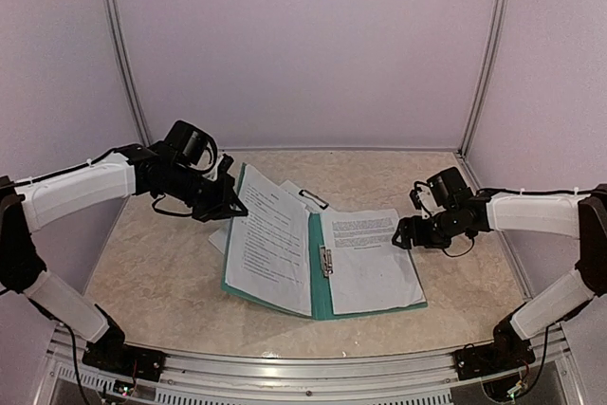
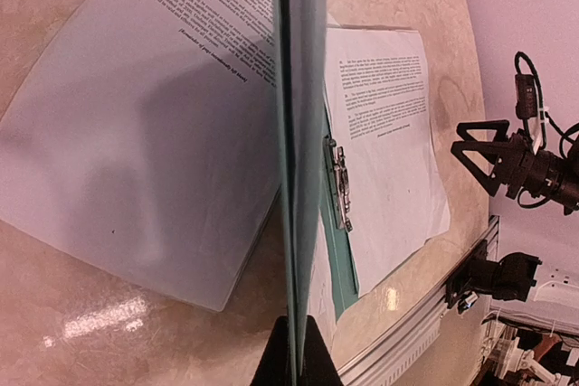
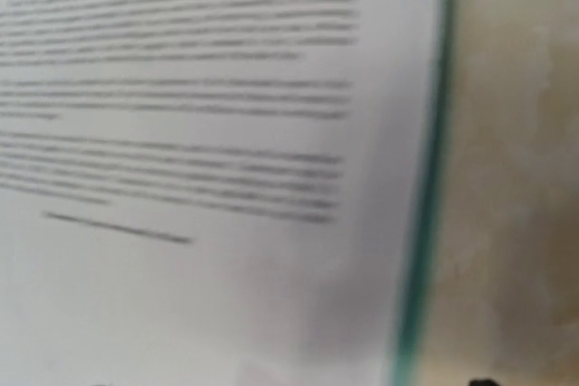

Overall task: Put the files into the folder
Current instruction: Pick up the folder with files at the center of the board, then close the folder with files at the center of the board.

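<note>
The teal folder [image 1: 321,299] lies open in the middle of the table, with a metal clip [image 1: 325,261] at its spine. One printed sheet [image 1: 270,244] rests on its left cover and another sheet [image 1: 370,267] lies on its right half. My left gripper [image 1: 228,204] is shut on the far left edge of the left cover and holds it raised. In the left wrist view that cover [image 2: 298,133] runs edge-on up from my left gripper [image 2: 296,359]. My right gripper [image 1: 400,234] stands open just above the right sheet's far right corner. The right wrist view is blurred; it shows the sheet [image 3: 181,223] and the folder's edge [image 3: 421,250].
A pale board carrying a printed sheet [image 2: 136,151] lies partly under the raised cover; its black clip [image 1: 313,199] shows behind the folder. The aluminium rail [image 1: 313,372] runs along the near table edge, and pale walls close in the back and sides.
</note>
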You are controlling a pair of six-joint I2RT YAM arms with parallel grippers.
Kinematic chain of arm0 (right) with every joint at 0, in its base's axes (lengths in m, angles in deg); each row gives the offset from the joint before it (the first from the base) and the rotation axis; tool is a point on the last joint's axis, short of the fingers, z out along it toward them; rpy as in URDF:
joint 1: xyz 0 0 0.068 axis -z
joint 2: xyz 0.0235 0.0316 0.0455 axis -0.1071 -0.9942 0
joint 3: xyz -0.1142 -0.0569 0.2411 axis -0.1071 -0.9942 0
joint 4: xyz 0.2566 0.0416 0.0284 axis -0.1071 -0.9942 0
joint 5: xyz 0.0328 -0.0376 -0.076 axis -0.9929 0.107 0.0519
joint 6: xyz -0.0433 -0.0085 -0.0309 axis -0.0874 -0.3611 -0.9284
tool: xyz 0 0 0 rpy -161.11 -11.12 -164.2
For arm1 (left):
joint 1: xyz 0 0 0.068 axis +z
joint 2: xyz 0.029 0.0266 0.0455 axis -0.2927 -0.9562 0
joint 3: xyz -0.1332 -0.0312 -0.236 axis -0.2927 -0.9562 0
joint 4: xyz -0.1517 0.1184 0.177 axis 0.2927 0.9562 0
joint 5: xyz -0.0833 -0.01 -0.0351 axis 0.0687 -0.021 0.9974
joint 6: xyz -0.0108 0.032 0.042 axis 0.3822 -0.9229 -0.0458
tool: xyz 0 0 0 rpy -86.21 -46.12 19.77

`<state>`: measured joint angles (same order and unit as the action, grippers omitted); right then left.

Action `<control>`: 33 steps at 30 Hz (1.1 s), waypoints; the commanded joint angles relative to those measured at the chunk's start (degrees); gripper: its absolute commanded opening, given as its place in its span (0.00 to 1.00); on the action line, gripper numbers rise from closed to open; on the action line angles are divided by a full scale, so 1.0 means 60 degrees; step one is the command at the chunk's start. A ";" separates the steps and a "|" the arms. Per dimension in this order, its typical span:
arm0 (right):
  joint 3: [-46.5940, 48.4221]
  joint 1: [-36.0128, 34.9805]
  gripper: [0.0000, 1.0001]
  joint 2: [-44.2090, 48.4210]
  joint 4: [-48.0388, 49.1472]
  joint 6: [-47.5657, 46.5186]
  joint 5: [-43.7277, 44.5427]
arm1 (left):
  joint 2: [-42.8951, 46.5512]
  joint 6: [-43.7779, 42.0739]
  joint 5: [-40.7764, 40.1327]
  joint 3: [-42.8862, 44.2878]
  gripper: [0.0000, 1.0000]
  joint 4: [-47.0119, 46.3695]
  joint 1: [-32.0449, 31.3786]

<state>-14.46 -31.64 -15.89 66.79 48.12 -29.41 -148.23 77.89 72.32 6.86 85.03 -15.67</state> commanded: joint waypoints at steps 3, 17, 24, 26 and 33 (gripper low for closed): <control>-0.0237 -0.0104 0.84 -0.0293 0.0232 -0.0237 0.0201 | 0.0510 -0.1014 -0.0394 0.1541 0.00 0.2773 0.0262; -0.0082 -0.0584 0.84 -0.1485 0.1979 0.0018 -0.1038 | 0.0624 -0.2338 -0.2046 0.4118 0.00 0.7342 0.0601; 0.0229 -0.1207 0.84 -0.2239 0.2584 0.0244 -0.1351 | 0.0215 -0.2942 -0.4087 0.5328 0.00 0.9275 0.0973; 0.0294 -0.1281 0.84 -0.2386 0.2649 0.0250 -0.1402 | 0.0049 -0.3080 -0.4575 0.5496 0.00 0.9610 0.1143; 0.0306 -0.1317 0.84 -0.2463 0.2622 0.0104 -0.1286 | -0.0485 -0.3015 -0.5128 0.5537 0.00 0.9819 0.1338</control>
<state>-12.88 -38.99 -29.60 82.90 48.82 -37.24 -148.75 60.60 46.03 38.75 130.91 -7.69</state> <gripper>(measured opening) 0.841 0.004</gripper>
